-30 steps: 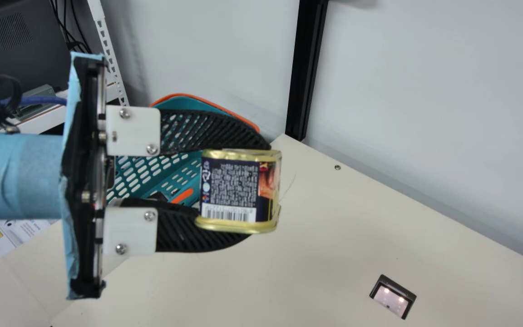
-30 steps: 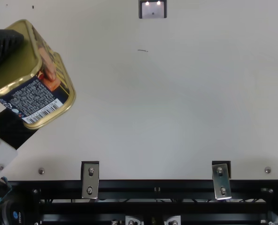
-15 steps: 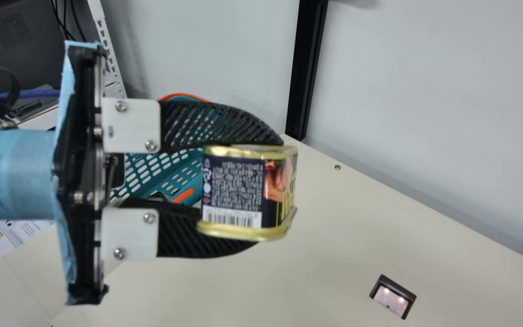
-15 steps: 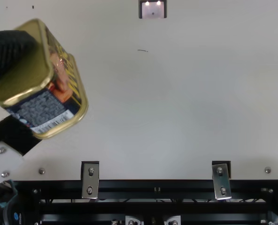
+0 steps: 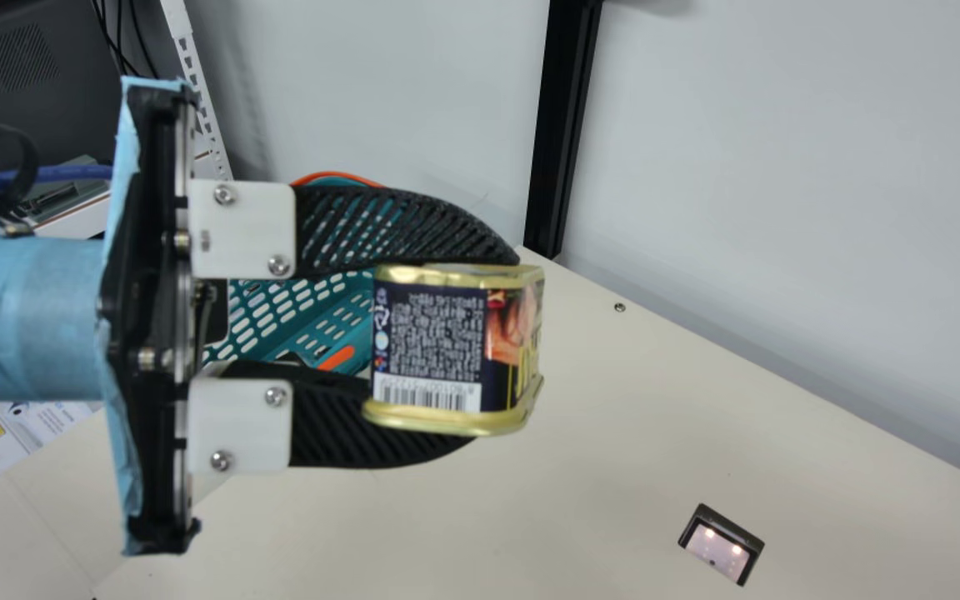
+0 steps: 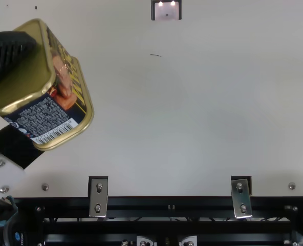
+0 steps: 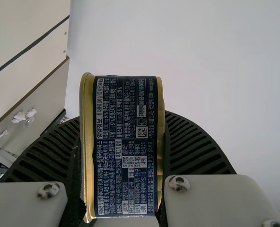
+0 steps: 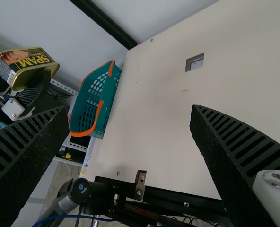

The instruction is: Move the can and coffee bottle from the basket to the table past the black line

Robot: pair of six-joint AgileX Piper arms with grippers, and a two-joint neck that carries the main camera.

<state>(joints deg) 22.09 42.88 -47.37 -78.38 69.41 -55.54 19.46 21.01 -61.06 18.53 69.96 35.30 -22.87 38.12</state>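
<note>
One dark machine [image 5: 22, 83] sits at the main view's left; next, the left gripper [image 5: 495, 350] pinches the can [image 5: 430, 350] aloft, teal basket [image 5: 301, 312] behind; then black post [image 5: 562, 125], pale wall [image 5: 780, 183], cream table [image 5: 597, 450]. Right wrist view: the right gripper [image 8: 129, 108] gapes wide, empty.

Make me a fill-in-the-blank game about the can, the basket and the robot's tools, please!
The left tool holds the can, whose metal rims are coloured ____.
The basket is teal with ____ trim.
The right tool isn't shut; it is ____.

Missing words, in order: gold; orange; open.
</note>
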